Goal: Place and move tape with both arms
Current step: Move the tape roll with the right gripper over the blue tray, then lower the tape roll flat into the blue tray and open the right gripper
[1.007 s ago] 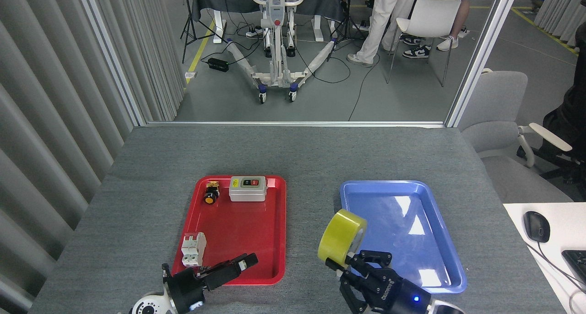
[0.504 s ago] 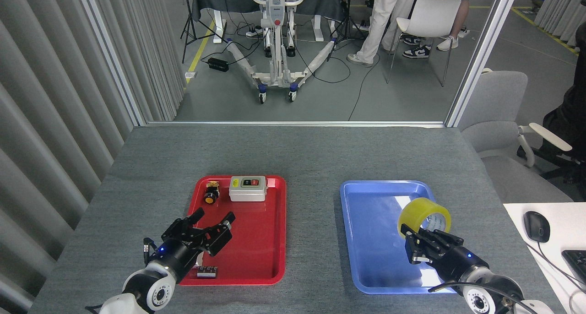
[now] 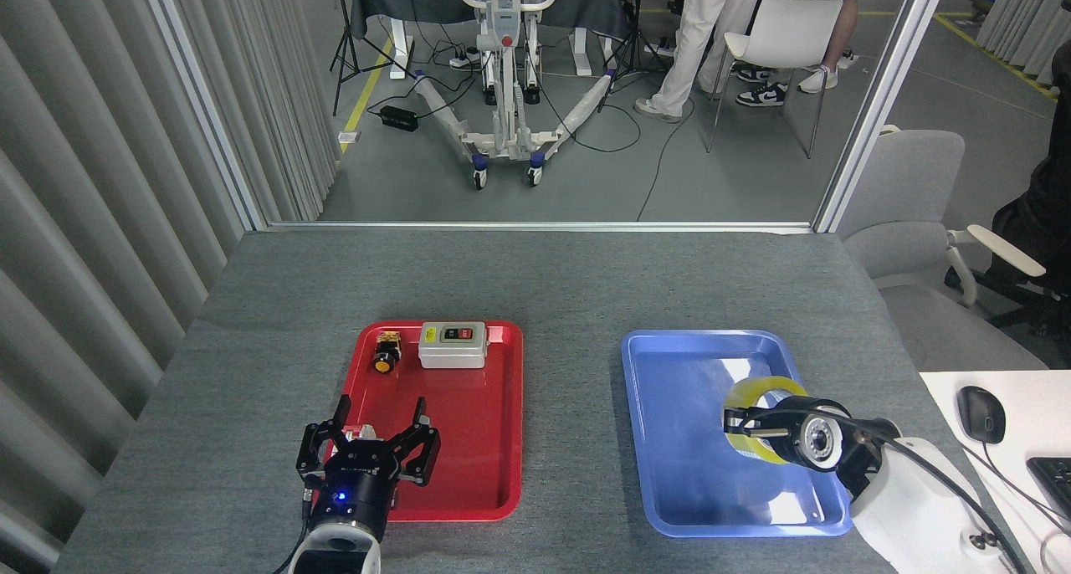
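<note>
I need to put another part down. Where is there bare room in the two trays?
Red tray: bare right half and middle, below the switch box. Crowded at its near-left corner, where the left claw hovers.
Blue tray: bare left and far side; the tape and right claw occupy the near-right.

Our blue tray (image 3: 669,440) lies bare on its left and far parts; the tape (image 3: 757,415) and right gripper (image 3: 753,423) fill its right side. In our red tray (image 3: 477,440) the middle is free, the grey switch box (image 3: 453,344) and yellow button (image 3: 386,354) crowd the far end, and the left gripper (image 3: 368,448) stands with fingers spread over the near left corner.
</note>
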